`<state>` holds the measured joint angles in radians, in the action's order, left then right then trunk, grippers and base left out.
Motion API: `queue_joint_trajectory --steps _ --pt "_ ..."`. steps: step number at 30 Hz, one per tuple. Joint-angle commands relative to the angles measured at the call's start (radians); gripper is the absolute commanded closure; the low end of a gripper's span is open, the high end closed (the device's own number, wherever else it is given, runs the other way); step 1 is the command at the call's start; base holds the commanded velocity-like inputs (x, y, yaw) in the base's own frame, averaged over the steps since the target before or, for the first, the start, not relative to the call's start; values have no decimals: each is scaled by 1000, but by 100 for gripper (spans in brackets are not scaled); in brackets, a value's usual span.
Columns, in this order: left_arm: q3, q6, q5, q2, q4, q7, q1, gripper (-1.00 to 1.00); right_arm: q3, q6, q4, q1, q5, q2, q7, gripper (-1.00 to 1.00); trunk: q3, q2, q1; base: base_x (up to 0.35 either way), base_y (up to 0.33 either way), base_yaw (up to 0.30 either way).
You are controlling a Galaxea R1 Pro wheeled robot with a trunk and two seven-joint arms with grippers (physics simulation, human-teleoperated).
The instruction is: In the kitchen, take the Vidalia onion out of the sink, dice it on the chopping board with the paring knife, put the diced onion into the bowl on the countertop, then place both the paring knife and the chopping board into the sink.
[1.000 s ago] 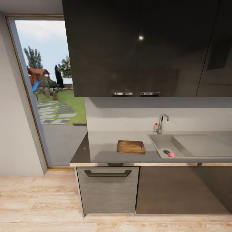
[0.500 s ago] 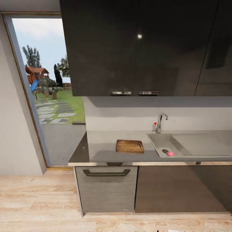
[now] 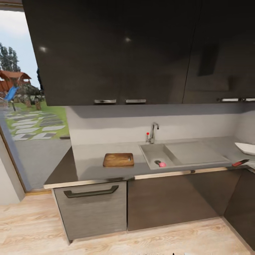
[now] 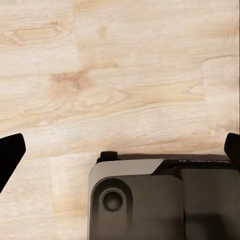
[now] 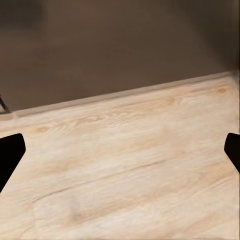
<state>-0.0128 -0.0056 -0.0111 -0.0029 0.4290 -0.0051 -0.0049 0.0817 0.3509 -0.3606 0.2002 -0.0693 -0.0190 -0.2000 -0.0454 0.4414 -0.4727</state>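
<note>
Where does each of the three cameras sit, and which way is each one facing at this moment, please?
Head view: on the robot's head, facing the countertop with chopping board, sink holding the Vidalia onion, paring knife and bowl.
Left wrist view: by the left pincer, aimed down at the floor and robot base; open fingertips show.
Right wrist view: by the right pincer, aimed at floor and cabinet front; fingertips apart.
Both wrist views share the wood floor.

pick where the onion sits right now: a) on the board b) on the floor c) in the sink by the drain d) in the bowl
c: the onion lies in the sink basin beside the drain, apart from the board to its left on the countertop.
</note>
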Motion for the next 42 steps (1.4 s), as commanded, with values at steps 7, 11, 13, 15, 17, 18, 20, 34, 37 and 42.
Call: queue_joint_trajectory --steps 7,11,13,15,17,18,20,34,37,42 --pt "-2 -1 -1 1 1 0 0 -100 7 3 2 1 -7 -1 1 -100 0 1 0 0 -278 -295" --pt "-3 -1 -1 1 1 0 0 -100 7 3 2 1 -7 -1 1 -100 0 1 0 0 -172 -296" --pt "-3 -1 -1 1 1 0 0 -100 7 3 2 1 -7 -1 1 -100 0 1 0 0 -138 -296" --pt "-3 -1 -1 1 1 0 0 -100 7 3 2 1 -7 -1 1 -100 0 1 0 0 -108 -296" --pt "-3 -1 -1 0 0 0 0 -100 7 3 2 1 -7 -1 1 -100 0 1 0 0 -65 -296" --pt "-3 -1 -1 0 0 0 0 -100 7 3 2 1 -7 -1 1 -100 0 1 0 0 -41 -296" --pt "-3 -1 -1 1 -1 0 0 -100 7 3 2 1 -7 -1 1 -100 0 1 0 0 -21 -296" --pt "-2 -1 -1 1 -1 0 0 -100 6 3 2 1 -7 -1 1 -100 0 1 0 0 2 -296" --pt "-1 -1 -1 1 -1 -1 0 -100 6 3 2 1 -7 -1 1 -100 0 1 0 0 114 -296" --pt "-1 -1 -1 1 -1 -1 0 -100 6 3 2 1 -7 -1 1 -100 0 1 0 0 244 -296"
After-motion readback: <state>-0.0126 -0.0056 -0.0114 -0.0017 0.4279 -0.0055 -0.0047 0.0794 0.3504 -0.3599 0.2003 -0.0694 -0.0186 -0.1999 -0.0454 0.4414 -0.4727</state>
